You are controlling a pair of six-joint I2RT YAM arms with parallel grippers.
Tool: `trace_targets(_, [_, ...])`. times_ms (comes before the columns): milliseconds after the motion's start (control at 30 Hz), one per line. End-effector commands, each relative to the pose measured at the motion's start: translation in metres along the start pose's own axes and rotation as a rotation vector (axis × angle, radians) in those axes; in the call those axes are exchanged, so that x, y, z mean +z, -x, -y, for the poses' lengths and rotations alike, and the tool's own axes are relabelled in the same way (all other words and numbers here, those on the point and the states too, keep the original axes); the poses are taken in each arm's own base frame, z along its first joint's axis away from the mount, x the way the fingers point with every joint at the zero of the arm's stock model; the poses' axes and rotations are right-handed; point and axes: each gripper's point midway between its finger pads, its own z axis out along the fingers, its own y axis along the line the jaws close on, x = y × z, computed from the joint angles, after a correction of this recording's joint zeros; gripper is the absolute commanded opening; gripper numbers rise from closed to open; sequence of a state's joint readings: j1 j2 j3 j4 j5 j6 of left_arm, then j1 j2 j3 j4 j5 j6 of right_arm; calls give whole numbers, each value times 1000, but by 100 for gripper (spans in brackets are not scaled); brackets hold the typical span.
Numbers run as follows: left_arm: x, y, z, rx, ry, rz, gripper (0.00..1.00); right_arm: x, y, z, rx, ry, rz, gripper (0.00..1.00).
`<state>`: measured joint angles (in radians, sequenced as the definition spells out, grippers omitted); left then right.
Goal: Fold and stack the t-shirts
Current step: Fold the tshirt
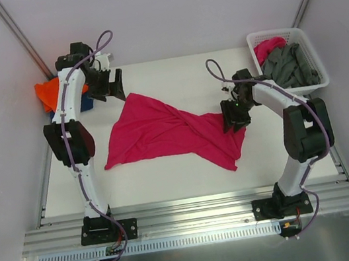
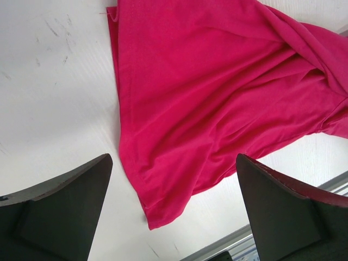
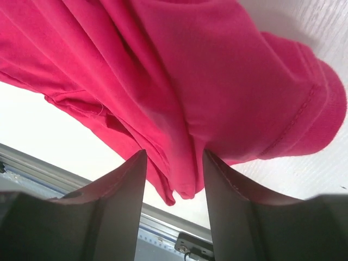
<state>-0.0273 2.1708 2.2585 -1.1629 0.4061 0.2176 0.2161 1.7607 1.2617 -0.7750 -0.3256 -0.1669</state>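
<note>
A large magenta-pink t-shirt [image 1: 161, 129] lies crumpled and twisted across the middle of the white table [image 1: 189, 175]. My right gripper [image 1: 235, 122] is down on its right end. In the right wrist view the jaws [image 3: 174, 153] stand apart, with a hanging fold of the shirt [image 3: 217, 81] between them and a gap beside the left finger. My left gripper [image 1: 108, 86] hovers wide open above the shirt's far left corner. In the left wrist view it [image 2: 174, 157] holds nothing, and the shirt [image 2: 217, 98] lies below. An orange t-shirt [image 1: 47, 93] and a dark blue one [image 1: 86, 103] sit at the far left.
A white lattice basket [image 1: 279, 34] stands at the far right, holding grey t-shirts [image 1: 291, 64] and a bit of pink cloth [image 1: 268, 46]. A metal rail [image 1: 187, 208] runs along the near edge by the arm bases. Walls close in on both sides.
</note>
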Motion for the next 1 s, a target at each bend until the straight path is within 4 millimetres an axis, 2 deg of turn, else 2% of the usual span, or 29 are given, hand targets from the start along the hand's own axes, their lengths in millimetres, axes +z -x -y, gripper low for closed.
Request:
trace_targets(0, [-29,5,11,9,15,53,99,-3,11,-4,-27,-5,24,48])
trace_targets(33, [-29,5,11,10,15,53,99,0,13,-5,-38,-3,21,44])
trace_targets(67, [-29,5,12,11,14,51,99,-1,22,-8,-51,4,36,31])
trace_targets(133, [-29,4,11,9,18,51,99,8,31,-5,-85,-4,28,15])
trace_targets(167, [-30,4,12,10,17,53,99,7,43,-4,-97,-14,47,1])
trace_targets(233, [-30,3,11,9,20,51,99,14,53,1,-125,-32,32,1])
trace_targets(267, [-32,4,12,12,21,56,99,9,66,-1,-139,-35,57,1])
trace_targets(367, [-33,5,11,12,25,57,99,12,76,0,-149,-39,59,1])
trace_targets(467, [-33,4,11,12,28,56,99,4,93,-1,-158,-64,106,0])
trace_targets(600, [-29,5,9,9,31,53,99,-22,133,2,-180,-108,225,0])
trace_targets(633, [-29,6,9,10,30,55,99,-36,151,1,-188,-114,281,1])
trace_targets(700, [-28,7,7,10,33,56,99,-50,169,4,-182,-126,334,1])
trace_targets(733, [-28,7,8,12,32,55,99,-63,182,1,-189,-130,381,1])
trace_targets(833, [-28,7,8,9,30,56,99,-81,202,4,-194,-148,451,0])
trace_targets(967, [-28,6,8,8,33,54,99,-88,215,3,-208,-157,483,1])
